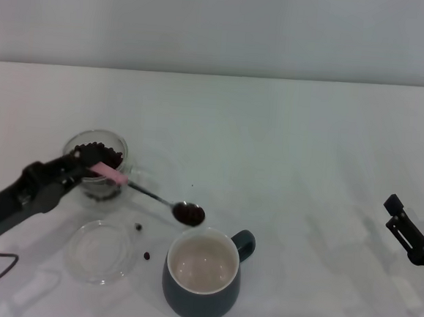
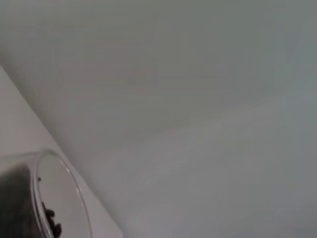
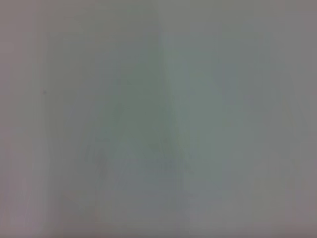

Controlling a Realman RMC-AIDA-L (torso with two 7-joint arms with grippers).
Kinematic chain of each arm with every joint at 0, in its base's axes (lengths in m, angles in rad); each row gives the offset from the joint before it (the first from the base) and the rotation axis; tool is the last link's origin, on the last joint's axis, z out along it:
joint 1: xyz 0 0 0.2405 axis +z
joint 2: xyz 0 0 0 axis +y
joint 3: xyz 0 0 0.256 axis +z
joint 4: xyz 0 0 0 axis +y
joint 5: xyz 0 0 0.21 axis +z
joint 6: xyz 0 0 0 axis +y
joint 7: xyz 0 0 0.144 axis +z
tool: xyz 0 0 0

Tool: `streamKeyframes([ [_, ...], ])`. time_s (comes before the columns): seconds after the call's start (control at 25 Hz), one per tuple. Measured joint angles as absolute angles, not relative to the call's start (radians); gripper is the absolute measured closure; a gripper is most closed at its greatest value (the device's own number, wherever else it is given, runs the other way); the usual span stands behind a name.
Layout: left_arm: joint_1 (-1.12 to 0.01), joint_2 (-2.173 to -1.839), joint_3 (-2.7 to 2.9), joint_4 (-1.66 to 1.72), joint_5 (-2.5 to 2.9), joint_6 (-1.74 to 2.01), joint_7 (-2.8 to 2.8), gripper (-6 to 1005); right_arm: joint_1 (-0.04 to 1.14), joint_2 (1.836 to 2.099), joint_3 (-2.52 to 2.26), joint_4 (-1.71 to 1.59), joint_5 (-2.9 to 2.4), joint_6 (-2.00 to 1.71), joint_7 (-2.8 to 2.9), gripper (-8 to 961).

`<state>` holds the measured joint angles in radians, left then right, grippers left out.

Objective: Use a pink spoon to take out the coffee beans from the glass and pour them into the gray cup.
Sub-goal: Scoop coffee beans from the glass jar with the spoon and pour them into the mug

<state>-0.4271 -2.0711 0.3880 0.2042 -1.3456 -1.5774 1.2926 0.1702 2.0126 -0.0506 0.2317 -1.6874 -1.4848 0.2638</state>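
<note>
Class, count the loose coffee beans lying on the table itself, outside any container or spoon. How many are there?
2. One bean lies between the glass and the clear disc; the other bean lies between the disc and the gray cup. Others may be hidden.

My head camera looks forward and down from above across the white table [image 1: 293, 157], far enough back to take in both arms. My left wrist camera sits low and close beside the glass [image 2: 54, 198], facing past its rim at the blank wall behind the table; the glass [image 1: 98, 160] is what those two views share. My right wrist camera faces only blank pale surface.
</note>
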Motion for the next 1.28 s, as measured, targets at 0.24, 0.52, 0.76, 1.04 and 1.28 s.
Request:
streamKeyframes([
  [0.24, -0.435, -2.07, 0.479, 0.219, -1.328, -1.584, 1.322, 867, 0.17, 2.013, -0.051, 0.232, -1.687, -1.485, 0.264, 94],
  [0.52, -0.441, -2.071, 0.517, 0.261, -1.315, -1.585, 1.349, 867, 0.17, 2.013, -0.051, 0.232, -1.687, -1.488, 0.264, 95],
  [0.76, -0.463, -2.073, 0.525, 0.302, -1.303, -1.575, 1.387, 868, 0.17, 2.013, -0.051, 0.234, -1.687, -1.491, 0.264, 95],
  [1.04, -0.527, -2.075, 0.601, 0.32, -1.29, -1.541, 1.401, 868, 0.17, 2.013, -0.051, 0.239, -1.687, -1.493, 0.264, 95],
  [1.28, -0.56, -2.075, 0.676, 0.343, -1.289, -1.525, 1.414, 867, 0.17, 2.013, -0.051, 0.241, -1.687, -1.493, 0.264, 95],
])
